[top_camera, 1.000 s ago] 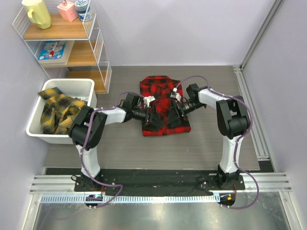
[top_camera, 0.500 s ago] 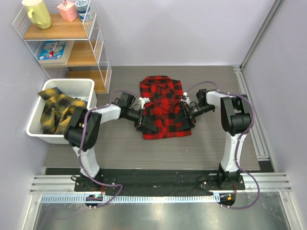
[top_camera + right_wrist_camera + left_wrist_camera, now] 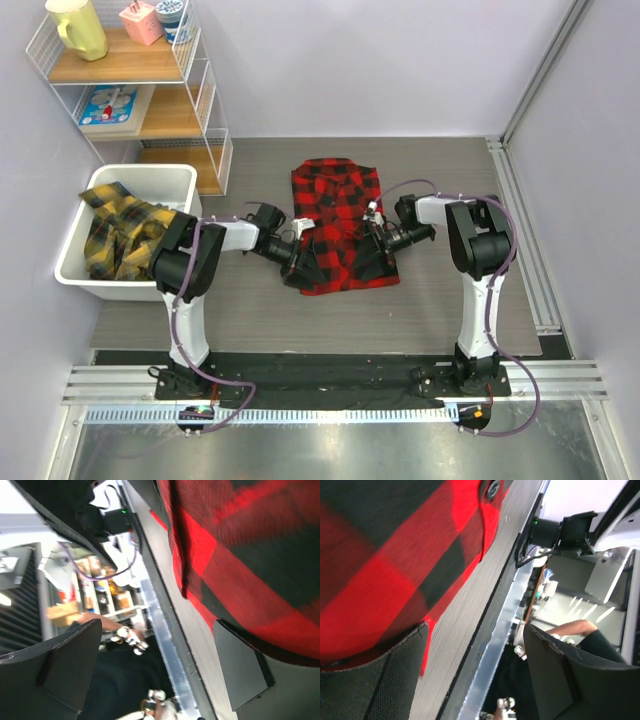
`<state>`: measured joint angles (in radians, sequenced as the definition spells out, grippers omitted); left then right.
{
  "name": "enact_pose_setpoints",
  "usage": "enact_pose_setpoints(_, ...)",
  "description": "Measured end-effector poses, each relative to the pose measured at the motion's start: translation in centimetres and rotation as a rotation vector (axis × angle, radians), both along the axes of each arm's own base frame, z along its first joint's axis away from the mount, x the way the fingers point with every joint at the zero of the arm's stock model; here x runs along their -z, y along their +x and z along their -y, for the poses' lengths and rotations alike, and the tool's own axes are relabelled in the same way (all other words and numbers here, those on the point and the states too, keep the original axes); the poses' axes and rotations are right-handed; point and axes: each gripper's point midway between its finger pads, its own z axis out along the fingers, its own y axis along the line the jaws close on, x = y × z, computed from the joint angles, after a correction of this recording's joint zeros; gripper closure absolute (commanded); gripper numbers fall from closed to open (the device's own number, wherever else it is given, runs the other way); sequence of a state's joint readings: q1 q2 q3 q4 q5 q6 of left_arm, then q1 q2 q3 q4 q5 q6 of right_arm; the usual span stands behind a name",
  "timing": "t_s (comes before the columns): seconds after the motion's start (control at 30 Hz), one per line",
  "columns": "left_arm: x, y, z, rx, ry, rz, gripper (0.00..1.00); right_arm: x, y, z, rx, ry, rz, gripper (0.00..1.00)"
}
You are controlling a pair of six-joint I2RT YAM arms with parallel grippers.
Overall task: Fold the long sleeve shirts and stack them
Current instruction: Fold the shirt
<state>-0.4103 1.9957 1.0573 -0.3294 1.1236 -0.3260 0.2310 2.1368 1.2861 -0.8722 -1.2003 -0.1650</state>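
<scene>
The red-and-black checked shirt lies folded on the table's middle, collar away from the arms. My left gripper sits low at its near left edge and my right gripper at its near right edge. In the left wrist view the shirt lies behind one finger; the left gripper is open with nothing between the fingers. In the right wrist view the shirt lies behind one finger; the right gripper is open. Yellow-and-black checked shirts lie in a bin.
A white bin stands at the left of the table. A wire shelf with a jug and small items stands at the back left. Metal rails run along the right and near edges.
Both grippers have moved down and slightly toward the shirt's near hem. The shirt's near hem has shifted slightly.
</scene>
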Motion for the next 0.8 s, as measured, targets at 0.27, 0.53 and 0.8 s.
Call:
enact_pose_setpoints(0.27,-1.1,-0.4,-2.7,0.008,0.032,0.057,0.19,-0.9,0.3,3.1,0.068,-0.037,-0.053,0.0)
enact_pose_setpoints(0.53,-8.4,4.7,-1.6,0.04,-0.026,0.368,0.19,-4.9,8.3,1.8,0.168,-0.045,0.211,0.0)
enact_pose_setpoints(0.8,-6.0,8.6,-0.6,0.009,0.017,0.388,0.19,-1.5,13.2,-1.5,0.226,-0.048,0.225,0.0)
